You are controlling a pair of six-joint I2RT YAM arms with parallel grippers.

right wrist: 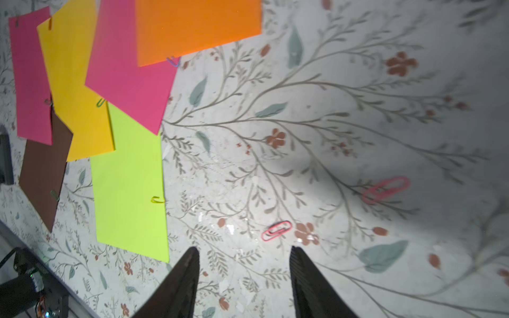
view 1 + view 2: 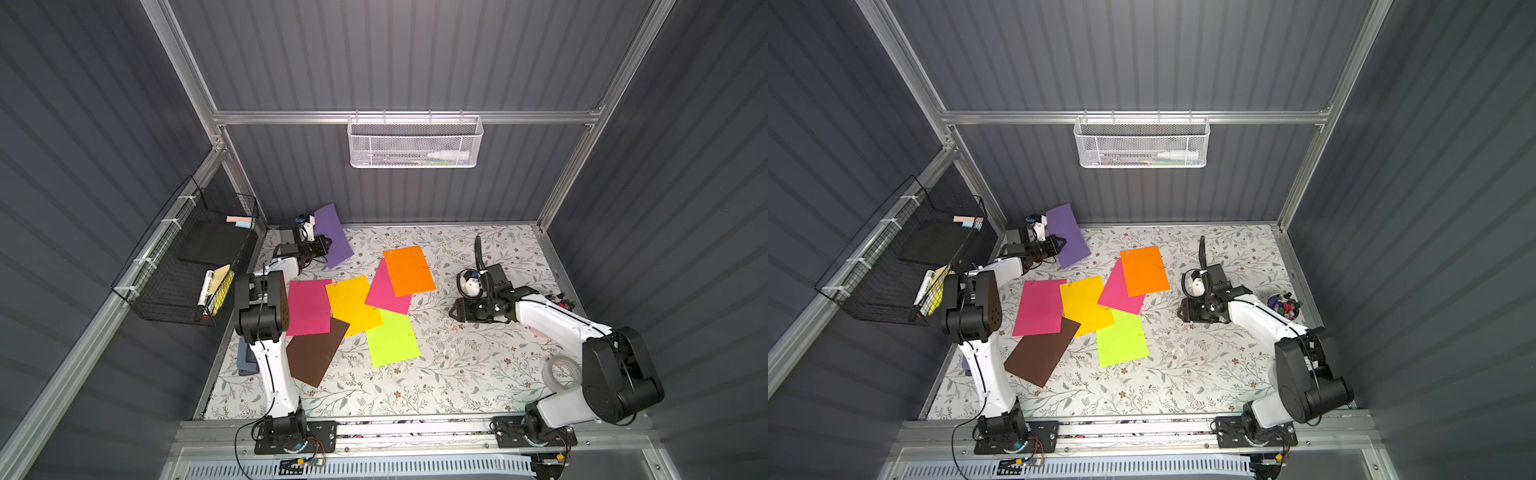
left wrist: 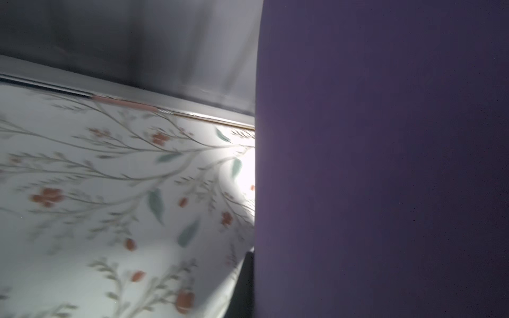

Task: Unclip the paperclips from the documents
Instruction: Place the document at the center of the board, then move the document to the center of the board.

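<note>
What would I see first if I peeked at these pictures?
Bright paper sheets, pink, yellow, orange, lime and brown, fan out over the middle of the flowery table. A purple sheet stands tilted up at the left pincer near the far left corner. Two pink paperclips lie loose before the open right pincer.

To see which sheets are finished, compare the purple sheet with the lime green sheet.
Pose: the purple sheet stands tilted up off the table at the left gripper; the lime green sheet lies flat.
Clip: the lime green sheet has a paperclip on its edge; none shows on the purple sheet.
Overlap: a magenta sheet covers part of the lime green sheet; the purple sheet is apart.
Both are plain rectangles.
</note>
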